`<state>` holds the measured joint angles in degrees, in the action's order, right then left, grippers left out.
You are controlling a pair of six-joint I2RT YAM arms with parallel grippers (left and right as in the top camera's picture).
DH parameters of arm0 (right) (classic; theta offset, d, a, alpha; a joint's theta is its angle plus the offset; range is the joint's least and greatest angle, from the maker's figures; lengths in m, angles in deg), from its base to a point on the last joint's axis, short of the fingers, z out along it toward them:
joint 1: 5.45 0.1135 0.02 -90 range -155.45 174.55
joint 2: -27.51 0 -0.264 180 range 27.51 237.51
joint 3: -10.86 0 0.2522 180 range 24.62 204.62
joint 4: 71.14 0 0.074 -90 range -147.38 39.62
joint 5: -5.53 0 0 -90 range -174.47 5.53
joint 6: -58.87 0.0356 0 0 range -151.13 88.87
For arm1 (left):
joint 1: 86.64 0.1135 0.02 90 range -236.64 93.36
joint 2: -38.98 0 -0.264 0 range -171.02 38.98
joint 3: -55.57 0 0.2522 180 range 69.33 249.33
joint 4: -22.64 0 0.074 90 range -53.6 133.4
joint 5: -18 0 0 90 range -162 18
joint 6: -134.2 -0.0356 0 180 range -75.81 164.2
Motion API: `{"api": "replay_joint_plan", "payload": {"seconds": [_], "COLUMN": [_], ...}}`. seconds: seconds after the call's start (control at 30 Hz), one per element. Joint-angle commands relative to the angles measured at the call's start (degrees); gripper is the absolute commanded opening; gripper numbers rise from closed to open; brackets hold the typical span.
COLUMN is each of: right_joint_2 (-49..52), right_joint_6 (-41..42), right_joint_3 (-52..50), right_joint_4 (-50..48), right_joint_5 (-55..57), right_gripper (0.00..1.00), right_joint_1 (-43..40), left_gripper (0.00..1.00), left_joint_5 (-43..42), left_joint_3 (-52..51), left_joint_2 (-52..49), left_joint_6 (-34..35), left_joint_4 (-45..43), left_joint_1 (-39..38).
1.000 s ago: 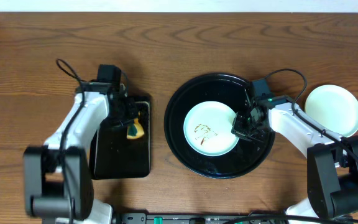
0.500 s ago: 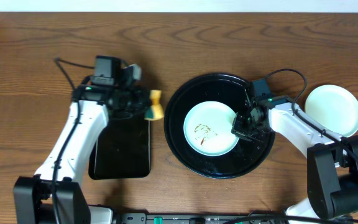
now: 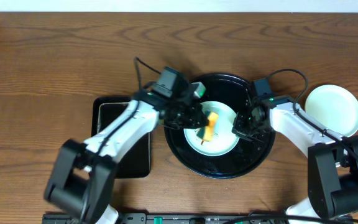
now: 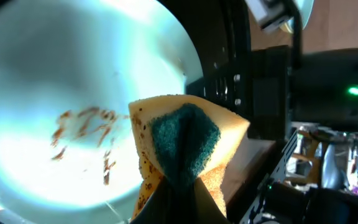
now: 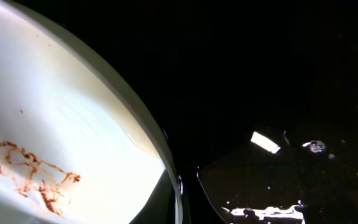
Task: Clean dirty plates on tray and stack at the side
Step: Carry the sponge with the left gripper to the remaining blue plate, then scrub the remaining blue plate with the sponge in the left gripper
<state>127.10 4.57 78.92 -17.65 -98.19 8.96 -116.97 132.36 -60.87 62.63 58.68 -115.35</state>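
– While the smeared plate [image 3: 219, 142] lies in the middle of the tray [image 3: 185, 158], what does each arm hold?
– The left gripper [image 3: 199, 119] is clamped on the sponge [image 3: 211, 127], which hangs over the plate's centre. The right gripper [image 3: 242, 126] is pinched tight on the plate's right rim [image 5: 148, 140].
– Reason for the rim grip?
– In my judgement, to pin the plate so it cannot slide on the glossy tray under wiping. The sponge is squeezed from above into a fold, leaving its lower end free to meet the sauce.
– Is the sponge touching?
– Overhead cannot settle it, since the sponge covers the spot. The left wrist view shows it just beside the brown smears [image 4: 86, 127], which look unbroken. I judge wiping not yet begun. Contact I cannot confirm.
– What else do the wrist views add?
– The left one shows the sponge's green pad in the fold, and the right arm's green light [image 4: 353, 91] beyond the plate. The right one shows the rim running down between its fingers, smears on the plate floor and black tray beyond, but no sponge.
– And the side?
– Overhead only: a second plate [image 3: 333, 111], clean-looking, rests on the table [image 3: 42, 56] right of the tray, apart from it. One plate or several stacked, I cannot tell. A rectangular tray [image 3: 126, 155] lies to the left.
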Motion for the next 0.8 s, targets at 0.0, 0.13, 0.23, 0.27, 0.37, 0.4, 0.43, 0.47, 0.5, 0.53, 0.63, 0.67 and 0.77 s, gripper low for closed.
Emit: {"api": "replay_joint_plan", "payload": {"seconds": [0.0, 0.13, 0.23, 0.27, 0.37, 0.4, 0.43, 0.47, 0.5, 0.53, 0.63, 0.67, 0.77], "right_joint_2": [1.1, 1.1, 1.1, 1.1, 1.1, 1.1, 1.1, 1.1, 1.1, 1.1, 1.1, 1.1, 1.1], "right_joint_6": [0.4, 0.4, 0.4, 0.4, 0.4, 0.4, 0.4, 0.4, 0.4, 0.4, 0.4, 0.4, 0.4], "right_joint_3": [-0.6, -0.6, -0.6, -0.6, -0.6, -0.6, -0.6, -0.6, -0.6, -0.6, -0.6, -0.6, -0.6], "right_joint_4": [-0.1, 0.3, 0.6, 0.7, 0.9, 1.0, 1.1, 1.2, 1.2, 1.4, 1.9, 2.0, 2.3], "right_joint_5": [5.7, 5.7, 5.7, 5.7, 5.7, 5.7, 5.7, 5.7, 5.7, 5.7, 5.7, 5.7, 5.7], "right_gripper": [0.01, 0.01, 0.01, 0.01, 0.01, 0.01, 0.01, 0.01, 0.01, 0.01, 0.02, 0.01, 0.01], "right_joint_1": [-2.4, -2.4, -2.5, -2.4, -2.5, -2.5, -2.5, -2.5, -2.5, -2.5, -2.5, -2.5, -2.5], "left_gripper": [0.07, 0.07, 0.07, 0.07, 0.08, 0.07, 0.08, 0.07, 0.07, 0.08, 0.07, 0.07, 0.08], "left_joint_5": [-1.8, -2.2, -2.4, -2.4, -2.4, -2.4, -2.4, -2.3, -2.3, -2.2, -2.2, -2.1, -1.4], "left_joint_3": [1.0, 1.0, 1.0, 1.0, 1.0, 1.0, 1.0, 1.0, 1.0, 1.0, 1.0, 1.0, 0.9], "left_joint_2": [-3.5, -7.3, -9.0, -9.5, -10.4, -10.8, -11.2, -11.6, -11.9, -12.2, -13.1, -13.3, -14.1], "left_joint_6": [3.6, 7.8, 9.0, 9.6, 10.5, 11.0, 11.8, 12.4, 12.6, 13.2, 15.1, 15.8, 17.7], "left_joint_4": [-3.7, -10.1, -13.0, -13.7, -15.3, -16.1, -17.1, -18.0, -18.8, -19.7, -22.1, -22.7, -23.5], "left_joint_1": [-1.7, -2.6, -2.7, -2.7, -2.8, -2.8, -2.9, -3.1, -3.3, -3.6, -4.8, -5.2, -6.3]}}
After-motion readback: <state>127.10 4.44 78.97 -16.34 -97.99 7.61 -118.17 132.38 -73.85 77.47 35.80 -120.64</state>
